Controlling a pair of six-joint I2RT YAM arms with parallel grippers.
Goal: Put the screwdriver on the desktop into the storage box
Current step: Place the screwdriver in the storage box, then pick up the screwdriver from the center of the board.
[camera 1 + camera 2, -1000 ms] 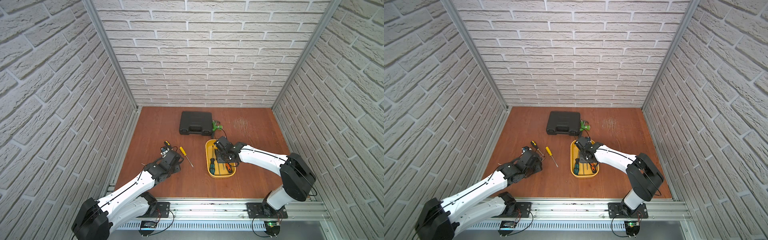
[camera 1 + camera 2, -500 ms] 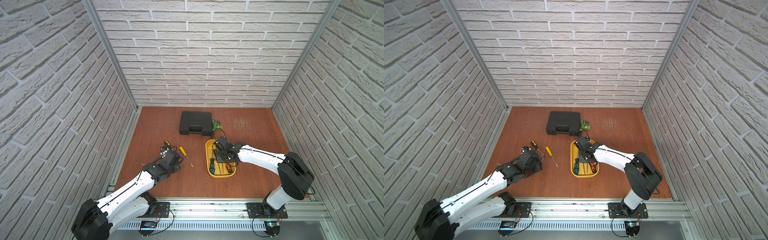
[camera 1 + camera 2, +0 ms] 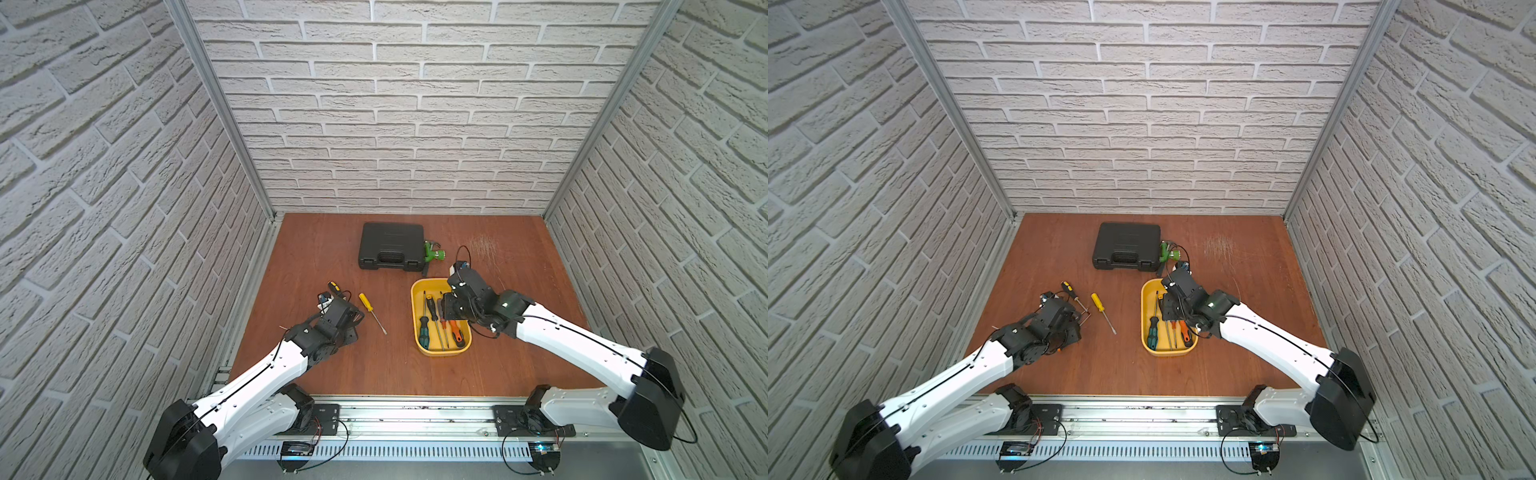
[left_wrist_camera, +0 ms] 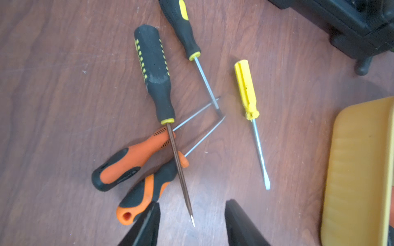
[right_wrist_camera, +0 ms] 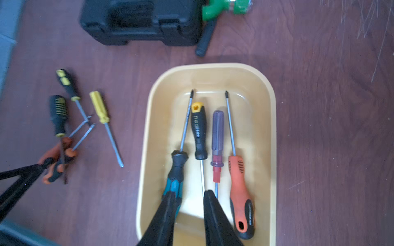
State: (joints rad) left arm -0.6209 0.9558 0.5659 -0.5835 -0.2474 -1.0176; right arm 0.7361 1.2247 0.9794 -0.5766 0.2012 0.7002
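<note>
Over the storage box (image 5: 213, 66) hangs the right end effector (image 5: 189, 192), its fingers only a little apart and clamped on nothing (the thin shaft of the black-handled screwdriver (image 5: 198, 136) lies on the box floor below the gap). Four drivers lie lengthwise inside that box: the teal-handled screwdriver (image 5: 175, 179), the black-handled one, the purple screwdriver (image 5: 218, 132) and the orange screwdriver (image 5: 241, 191).

Now out onto the table (image 3: 519, 340), on the left arm's side of the box: nearest the box lies the yellow screwdriver (image 4: 247, 91), alone, touching nothing. Farther from the box there's a tangle. The thick black-and-yellow screwdriver (image 4: 154, 72) has its shaft laid across a pair of orange-and-black screwdrivers (image 4: 130, 161), and the slim black-and-yellow screwdriver (image 4: 185, 32) meets their shaft tips with its own.

Above that tangle hovers the left end effector (image 4: 192, 203), roughly half open and empty; the thick driver's tip shows between its fingers, ungripped.

Beyond the box's far end sit the black tool case (image 3: 390, 247) and, right beside it, a green tool (image 3: 433, 250).
</note>
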